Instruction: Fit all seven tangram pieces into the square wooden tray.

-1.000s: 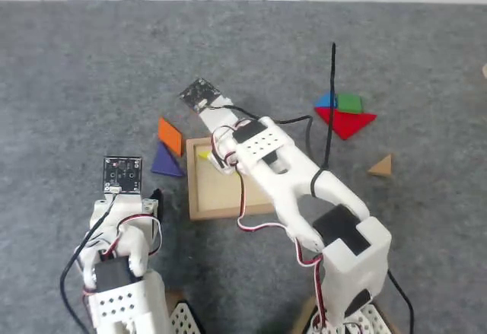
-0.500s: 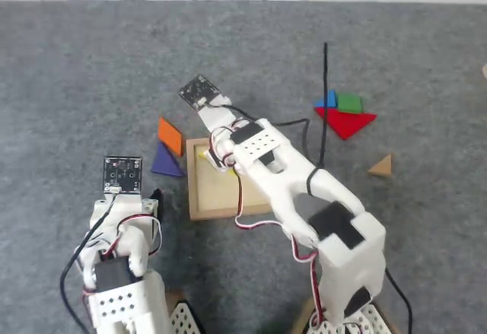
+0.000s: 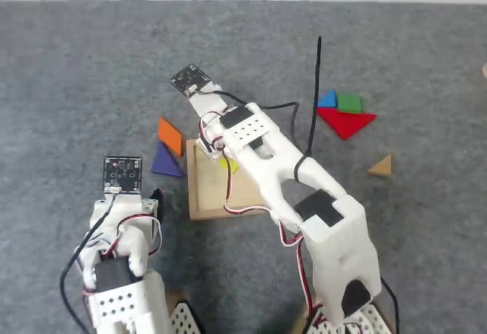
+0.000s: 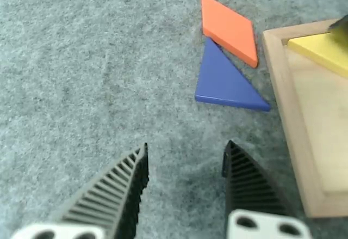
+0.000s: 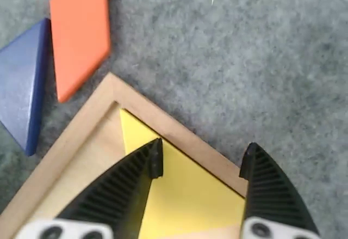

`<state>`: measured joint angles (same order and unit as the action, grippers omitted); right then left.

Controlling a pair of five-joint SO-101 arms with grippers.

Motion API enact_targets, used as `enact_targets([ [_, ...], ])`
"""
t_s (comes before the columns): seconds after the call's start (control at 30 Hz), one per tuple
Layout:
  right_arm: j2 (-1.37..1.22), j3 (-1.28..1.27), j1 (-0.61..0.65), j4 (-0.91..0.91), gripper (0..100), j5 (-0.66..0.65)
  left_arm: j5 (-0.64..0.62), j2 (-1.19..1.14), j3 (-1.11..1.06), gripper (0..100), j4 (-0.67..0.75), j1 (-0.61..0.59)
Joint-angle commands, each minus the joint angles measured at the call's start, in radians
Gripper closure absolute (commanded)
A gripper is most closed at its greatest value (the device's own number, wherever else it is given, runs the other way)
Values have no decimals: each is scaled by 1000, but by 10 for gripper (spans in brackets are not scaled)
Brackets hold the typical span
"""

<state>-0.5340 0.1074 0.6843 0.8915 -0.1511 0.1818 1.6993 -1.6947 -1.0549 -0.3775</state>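
The square wooden tray [image 3: 204, 201] sits mid-table. A yellow triangle [image 5: 182, 192] lies in its far left corner, also seen as the yellow triangle [image 3: 228, 164] from above. My right gripper [image 5: 204, 157] hangs open over that corner, one fingertip above the yellow piece and the other beyond the rim [image 5: 163, 120]. An orange parallelogram [image 3: 170, 135] and a dark blue triangle [image 3: 166, 160] lie just left of the tray. My left gripper [image 4: 185, 160] is open over bare carpet, short of the blue triangle [image 4: 225, 81].
Right of the tray lie a red triangle [image 3: 346, 123], a green square [image 3: 350, 103], a small blue piece [image 3: 326, 100] and a tan triangle [image 3: 380, 166]. The right arm [image 3: 281, 174] crosses over the tray. Grey carpet surrounds everything.
The right arm has swung farther back and left over the tray's corner. More of the yellow triangle now shows beside it. The left arm has kept still.
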Motion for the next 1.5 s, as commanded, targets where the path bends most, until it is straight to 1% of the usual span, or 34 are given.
enact_targets([
  [0.0, 71, 38, -10, 56, 754, -12, 8, 11, 5, 782, -3, 2],
  [0.13, 189, 38, -22, 150, 754, -15, 8, 11, 5, 782, -3, 2],
  [0.27, 341, 37, -77, 286, 754, -32, 8, 11, 5, 782, -3, 2],
  [0.33, 415, 37, -145, 340, 754, -34, 8, 11, 5, 782, -3, 2],
  [0.4, 469, 40, -249, 361, 754, -40, 8, 11, 5, 782, -3, 2],
  [0.5, 486, 41, -406, 325, 754, -97, 8, 11, 5, 782, -3, 2],
  [0.57, 450, 38, -483, 277, 754, -121, 8, 11, 5, 782, -3, 2],
  [0.63, 377, 43, -529, 223, 753, -138, 8, 11, 5, 782, -3, 2],
  [0.77, 208, 83, -562, 71, 753, -137, 8, 11, 5, 782, -3, 2],
  [0.83, 131, 126, -564, -4, 753, -110, 8, 11, 5, 782, -3, 2],
  [1.0, -58, 272, -564, -170, 753, 20, 8, 11, 5, 782, -3, 2],
  [1.07, -127, 322, -579, -211, 753, 40, 8, 11, 5, 782, -3, 2],
  [1.23, -280, 393, -622, -226, 753, 37, 8, 11, 5, 782, -3, 2],
  [1.37, -335, 410, -667, -220, 754, 37, 8, 11, 5, 782, -3, 2],
  [1.47, -326, 425, -682, -125, 754, 35, 8, 11, 5, 782, -3, 2],
])
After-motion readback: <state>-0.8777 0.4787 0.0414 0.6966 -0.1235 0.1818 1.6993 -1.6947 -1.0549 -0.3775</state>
